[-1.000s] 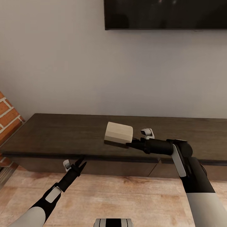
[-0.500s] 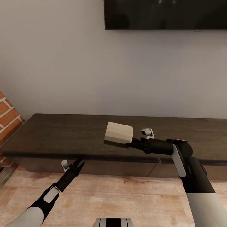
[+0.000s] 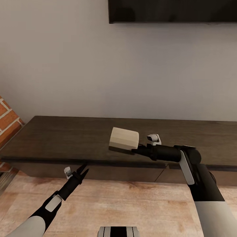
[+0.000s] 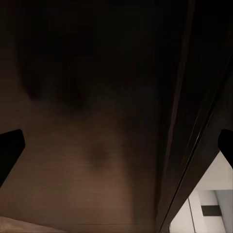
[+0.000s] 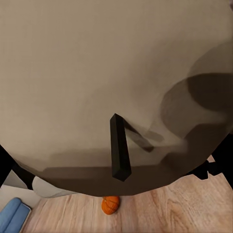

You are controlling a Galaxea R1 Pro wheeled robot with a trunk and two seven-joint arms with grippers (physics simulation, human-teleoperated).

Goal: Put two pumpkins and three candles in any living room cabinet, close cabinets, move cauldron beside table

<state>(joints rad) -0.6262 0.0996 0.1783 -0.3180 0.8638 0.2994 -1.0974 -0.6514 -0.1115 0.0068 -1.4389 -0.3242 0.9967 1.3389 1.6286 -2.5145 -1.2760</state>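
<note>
A tan candle [image 3: 123, 139] hangs on its side just above the top of the long dark-brown cabinet [image 3: 59, 138], with my right gripper [image 3: 135, 149] shut on its end. In the right wrist view the candle [image 5: 97, 73] is very close, its black wick [image 5: 120, 148] pointing at the camera. Past it, an orange pumpkin [image 5: 110, 204] sits on the wooden floor. My left gripper [image 3: 83, 170] is open and empty, right at the upper edge of the cabinet's front. The left wrist view shows that dark front [image 4: 97, 121] close up between the spread fingertips [image 4: 9, 150]. The drawer fronts look shut.
A black TV [image 3: 171, 10] hangs on the pale wall above the cabinet. A brick wall [image 3: 8, 123] stands at the cabinet's left end. Light wooden floor [image 3: 131, 204] lies in front. A blue object [image 5: 12, 213] lies on the floor near the pumpkin.
The camera has shifted a little, so the TV and cabinet sit higher in the picture. My left gripper has edged slightly left. The right gripper still holds the candle in the same place.
</note>
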